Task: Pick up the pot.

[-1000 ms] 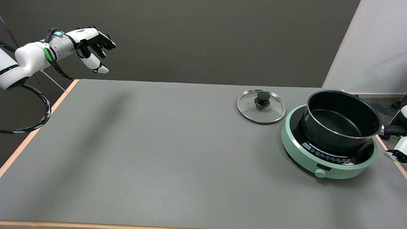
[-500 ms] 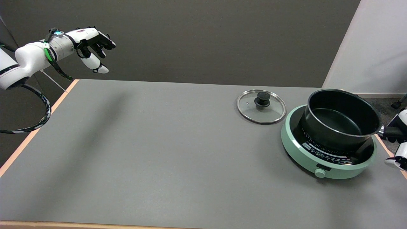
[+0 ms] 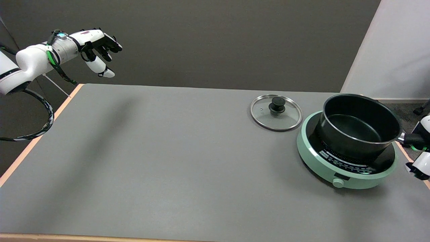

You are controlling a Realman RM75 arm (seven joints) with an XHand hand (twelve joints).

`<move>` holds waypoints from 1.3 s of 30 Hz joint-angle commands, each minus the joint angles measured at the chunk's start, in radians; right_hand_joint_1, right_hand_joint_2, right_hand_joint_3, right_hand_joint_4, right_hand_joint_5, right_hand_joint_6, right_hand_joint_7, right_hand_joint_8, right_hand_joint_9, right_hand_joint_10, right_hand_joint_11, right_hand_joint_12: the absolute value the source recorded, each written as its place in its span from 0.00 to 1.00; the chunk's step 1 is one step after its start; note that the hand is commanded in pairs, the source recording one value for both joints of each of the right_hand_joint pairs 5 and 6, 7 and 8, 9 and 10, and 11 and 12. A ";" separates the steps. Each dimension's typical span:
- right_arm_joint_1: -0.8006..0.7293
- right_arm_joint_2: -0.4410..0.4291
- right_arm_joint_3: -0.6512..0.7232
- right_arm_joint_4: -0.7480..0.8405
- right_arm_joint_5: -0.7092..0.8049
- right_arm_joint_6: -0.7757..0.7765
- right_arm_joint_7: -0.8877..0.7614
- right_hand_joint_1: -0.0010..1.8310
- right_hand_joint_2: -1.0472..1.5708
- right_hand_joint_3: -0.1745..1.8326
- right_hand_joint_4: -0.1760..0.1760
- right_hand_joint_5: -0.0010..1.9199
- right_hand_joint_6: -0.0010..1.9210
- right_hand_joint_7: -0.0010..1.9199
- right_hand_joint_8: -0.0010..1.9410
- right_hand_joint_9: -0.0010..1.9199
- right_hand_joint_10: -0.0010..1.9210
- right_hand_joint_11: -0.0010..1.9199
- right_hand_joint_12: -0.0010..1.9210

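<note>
A black pot (image 3: 361, 126) stands over the black top of a round mint-green induction cooker (image 3: 315, 161) at the table's right side. Its short black handle (image 3: 407, 137) points right, toward the table edge. My right hand (image 3: 420, 148) is at the picture's right border, mostly cut off, with its white and black fingers wrapped around that handle. The pot looks slightly raised and tilted, its far rim a little higher. It is empty inside.
A glass lid (image 3: 276, 112) with a black knob lies flat on the grey table (image 3: 168, 151) just left of the cooker. The idle left hand (image 3: 97, 40) hangs in the air at upper left. The table's right edge runs close beside the cooker.
The pot has shifted slightly up and to the left over the cooker. My right hand at the handle has risen a little with it.
</note>
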 commanded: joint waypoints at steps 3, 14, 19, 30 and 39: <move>-0.001 0.012 0.001 0.035 0.076 0.025 -0.012 0.74 0.24 0.92 0.20 0.90 0.90 0.90 0.89 0.90 0.90 0.90 0.90; -0.033 0.022 -0.026 0.060 0.077 0.070 -0.028 0.72 0.22 0.96 0.17 0.90 0.90 0.90 0.89 0.90 0.90 0.90 0.90; -0.034 0.020 -0.026 0.069 0.068 0.068 -0.027 0.71 0.23 1.00 0.17 0.90 0.90 0.90 0.89 0.90 0.90 0.90 0.90; -0.029 0.034 -0.027 0.068 0.069 0.094 -0.028 0.71 0.34 1.00 0.17 0.90 0.90 0.90 0.89 0.90 0.90 0.90 0.90; -0.026 0.038 -0.031 0.064 0.071 0.110 -0.018 0.57 0.77 0.65 0.23 0.91 0.91 0.91 0.90 0.91 0.91 0.91 0.91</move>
